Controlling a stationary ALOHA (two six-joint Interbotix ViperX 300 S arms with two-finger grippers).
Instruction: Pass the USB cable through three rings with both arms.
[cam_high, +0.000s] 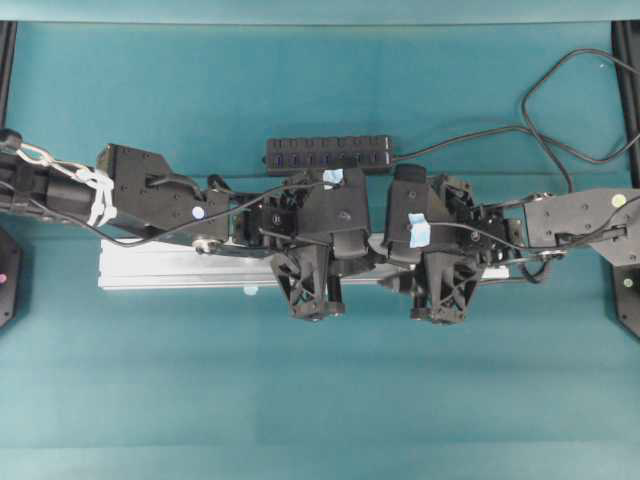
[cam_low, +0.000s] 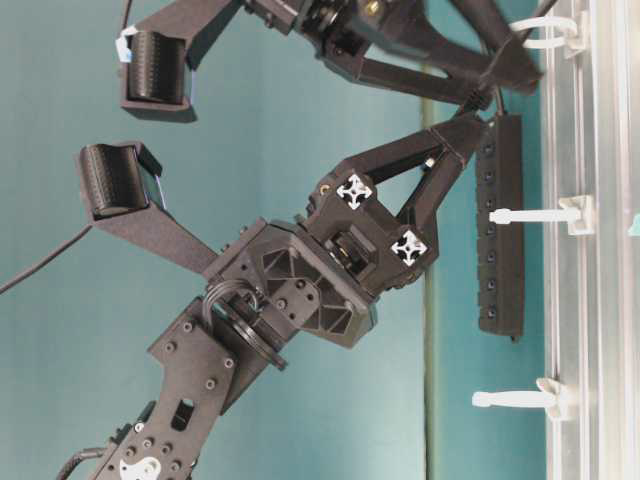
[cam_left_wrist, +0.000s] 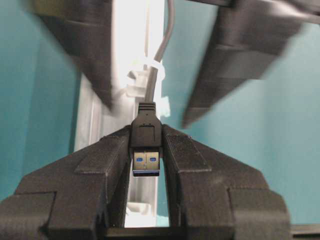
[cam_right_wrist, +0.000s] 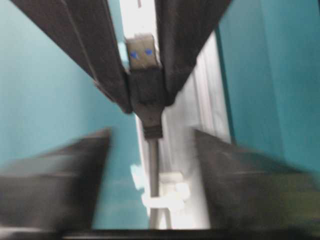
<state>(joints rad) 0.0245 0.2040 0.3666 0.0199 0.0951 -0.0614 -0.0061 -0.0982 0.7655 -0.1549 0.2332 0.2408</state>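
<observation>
In the left wrist view my left gripper (cam_left_wrist: 146, 132) is shut on the USB cable's black plug (cam_left_wrist: 146, 142), metal tip toward the camera. The thin cable (cam_left_wrist: 162, 45) runs away from the plug through a white ring (cam_left_wrist: 150, 67) on the silver rail (cam_left_wrist: 90, 125). My right gripper (cam_right_wrist: 151, 132) faces it, open, its blurred fingers (cam_right_wrist: 70, 170) standing apart on either side of the cable (cam_right_wrist: 153, 165) just before the same ring (cam_right_wrist: 167, 197). The table-level view shows three rings (cam_low: 530, 215) along the rail, with both grippers meeting between the upper two.
A black multi-port hub (cam_high: 330, 155) lies behind the rail (cam_high: 170, 268), its cord looping off to the right. Teal cloth covers the table. Both arms reach in from the sides and crowd the rail's middle.
</observation>
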